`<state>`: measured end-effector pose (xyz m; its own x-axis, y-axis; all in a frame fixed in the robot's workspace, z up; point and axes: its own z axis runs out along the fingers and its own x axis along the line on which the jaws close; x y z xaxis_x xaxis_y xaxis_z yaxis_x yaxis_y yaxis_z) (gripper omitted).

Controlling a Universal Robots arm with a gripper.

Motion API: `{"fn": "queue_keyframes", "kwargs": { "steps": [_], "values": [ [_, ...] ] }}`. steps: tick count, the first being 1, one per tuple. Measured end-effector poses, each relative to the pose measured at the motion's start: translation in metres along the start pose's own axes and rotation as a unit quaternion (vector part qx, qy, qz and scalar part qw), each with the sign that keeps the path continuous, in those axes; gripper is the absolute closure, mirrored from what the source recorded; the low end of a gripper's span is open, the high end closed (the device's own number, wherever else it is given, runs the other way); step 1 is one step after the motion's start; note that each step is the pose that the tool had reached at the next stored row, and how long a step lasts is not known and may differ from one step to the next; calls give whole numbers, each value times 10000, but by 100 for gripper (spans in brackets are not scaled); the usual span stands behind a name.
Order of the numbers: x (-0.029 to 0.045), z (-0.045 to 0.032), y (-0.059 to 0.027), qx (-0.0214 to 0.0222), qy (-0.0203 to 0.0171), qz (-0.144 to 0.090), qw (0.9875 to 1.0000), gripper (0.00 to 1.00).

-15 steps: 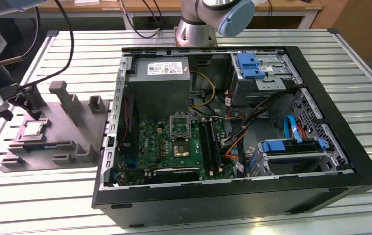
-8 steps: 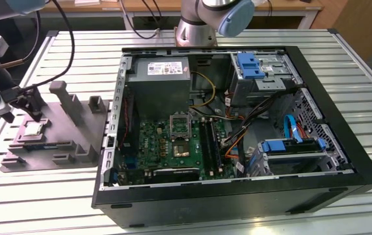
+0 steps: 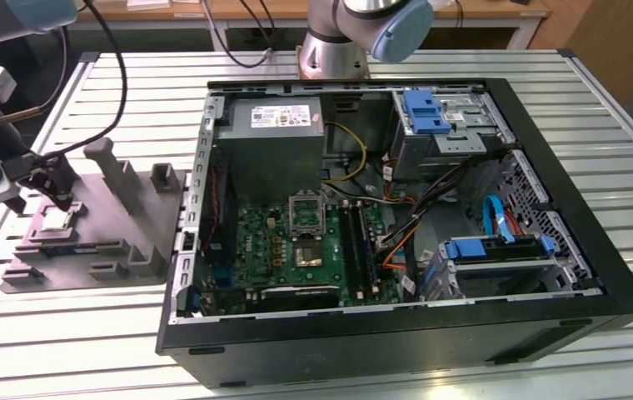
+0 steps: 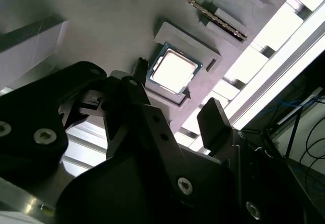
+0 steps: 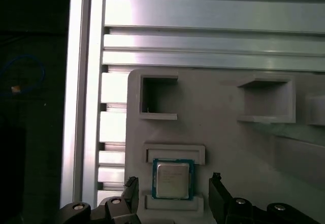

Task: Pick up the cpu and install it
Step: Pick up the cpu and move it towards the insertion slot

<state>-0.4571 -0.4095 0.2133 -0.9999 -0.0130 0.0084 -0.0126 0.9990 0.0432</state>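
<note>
So the whole setup sits on a slatted aluminium table point(image 3: 72, 333), made of long silvery profiles with dark gaps between them. Three things sit straight on it. A grey plastic tray point(image 3: 127, 218) with upright blocks is over on the exterior view's left. An open black PC tower case point(image 3: 619, 275) lies on its side just beside the tray, hogging the middle and right. The robot arm's base point(image 3: 333, 60) stands at the far edge behind the case. In the first wrist view, bare slats show past the tray's edge.

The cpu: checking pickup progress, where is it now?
The small square silvery cpu sits in a recess of the grey plastic tray, exterior view's left, under the gripper.
</note>
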Motion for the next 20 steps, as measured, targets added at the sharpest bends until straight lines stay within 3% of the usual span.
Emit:
{"fn": "queue_keyframes", "kwargs": {
  "steps": [9,20],
  "values": [
    [3,121,-6,1,-4,107,9999,34],
    [5,201,-9,22,-4,151,9999,34]
  ]
}}
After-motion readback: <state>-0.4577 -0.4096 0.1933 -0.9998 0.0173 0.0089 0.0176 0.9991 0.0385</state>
